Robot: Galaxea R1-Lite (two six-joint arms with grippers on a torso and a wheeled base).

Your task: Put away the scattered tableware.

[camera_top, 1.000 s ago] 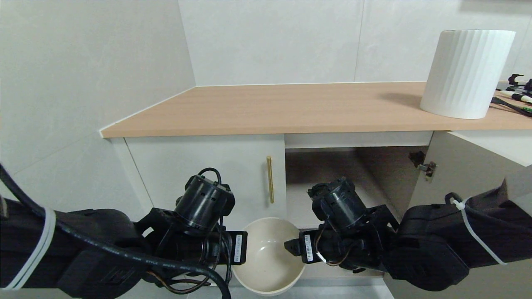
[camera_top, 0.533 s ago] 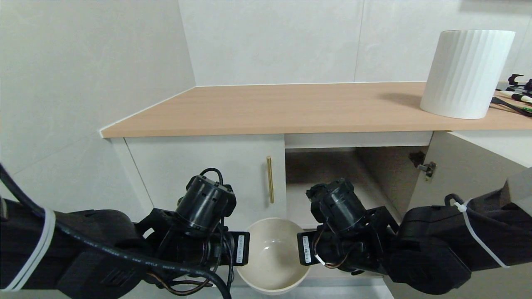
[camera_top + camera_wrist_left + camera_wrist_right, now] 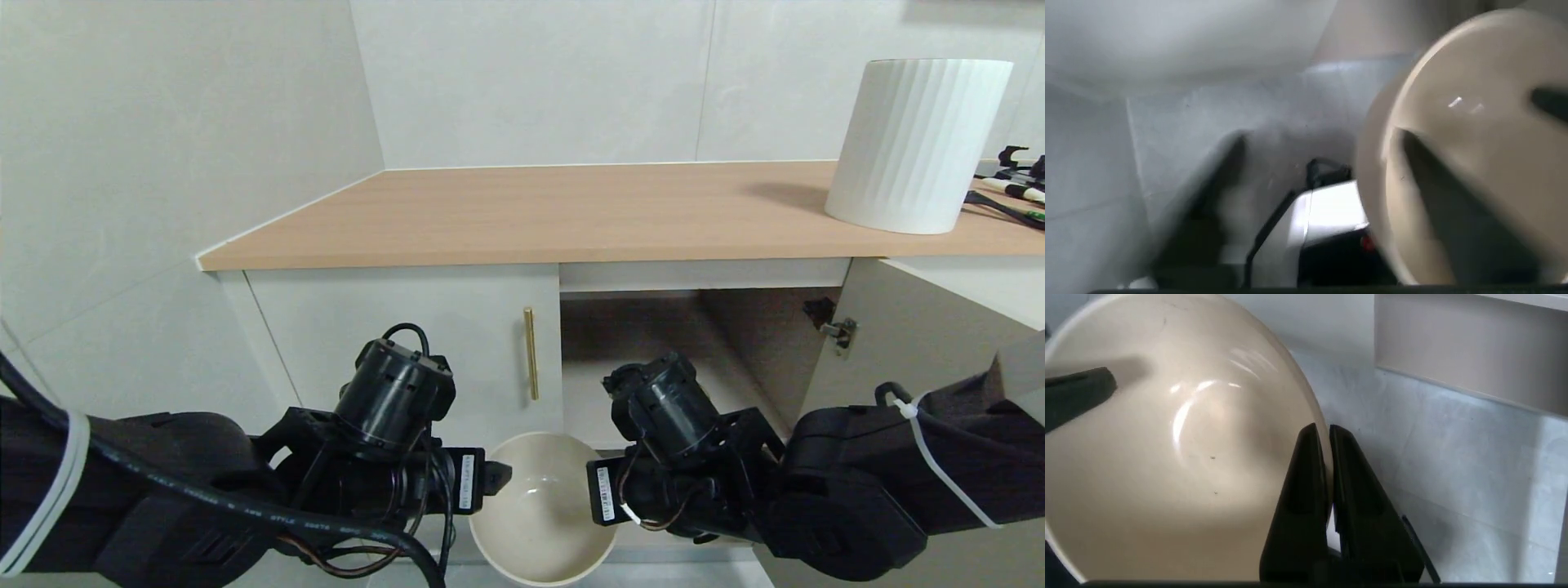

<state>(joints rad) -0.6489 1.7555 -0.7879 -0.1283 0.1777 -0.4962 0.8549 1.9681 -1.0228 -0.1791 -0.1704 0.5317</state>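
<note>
Left gripper (image 3: 493,480) is standing spread astride the left rim, gripping nothing | cream glossy round bowl (image 3: 539,523) is hanging at lower centre | right gripper (image 3: 596,494) is pinching its right rim | step: likely handing over to the right arm | next: left arm backing clear, right arm carrying it into the open white cabinet (image 3: 653,359), centre right.

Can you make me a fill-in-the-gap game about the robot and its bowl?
1. The right gripper pinches the rim of the cream bowl, so this gripper is ____.
2. The cabinet door on the robot's right is swung ____.
3. The tall ribbed container on the wooden countertop is coloured ____.

Missing words: shut, open, white.
</note>
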